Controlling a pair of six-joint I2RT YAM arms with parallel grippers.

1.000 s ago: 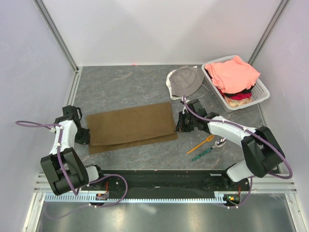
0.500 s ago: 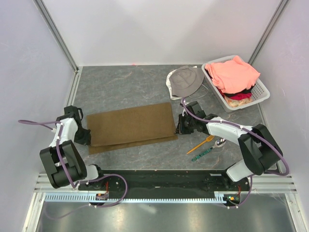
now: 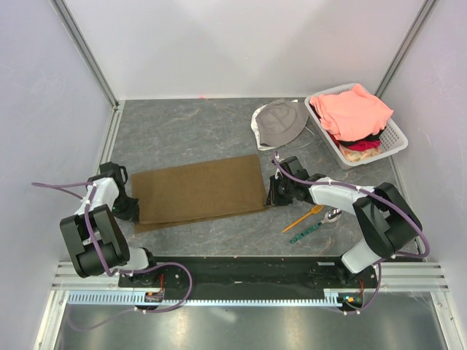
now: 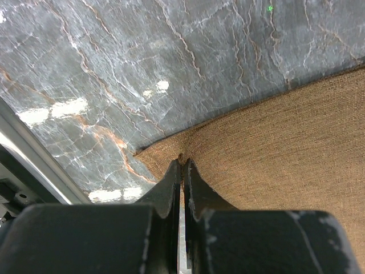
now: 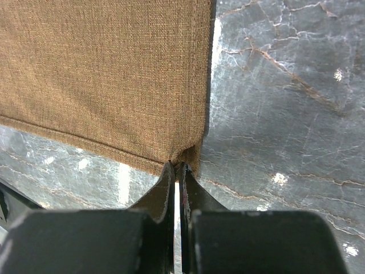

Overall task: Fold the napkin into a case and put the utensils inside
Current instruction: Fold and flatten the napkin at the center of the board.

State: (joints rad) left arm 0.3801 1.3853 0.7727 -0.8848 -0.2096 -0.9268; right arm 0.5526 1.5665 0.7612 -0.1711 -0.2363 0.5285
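The brown napkin [image 3: 198, 188] lies folded in two on the table, a lower layer showing along its near edge. My left gripper [image 3: 133, 208] is shut on the napkin's near left corner [image 4: 171, 153], pinching the cloth between its tips [image 4: 181, 162]. My right gripper [image 3: 268, 197] is shut on the near right corner [image 5: 191, 151], jaws closed on the cloth there [image 5: 175, 165]. The orange fork [image 3: 305, 216] and the green patterned utensil [image 3: 306, 233] lie on the table, right of the napkin and near the right arm.
A grey bucket hat [image 3: 281, 122] sits at the back. A white basket [image 3: 398, 138] of salmon-pink clothes [image 3: 355, 109] stands at the back right. A shiny spoon bowl [image 3: 333, 214] lies beside the fork. Metal rails edge the table at left.
Both grippers have drawn the top layer slightly toward the near edge, so less of the lower layer shows. Both arms shifted a little downward.
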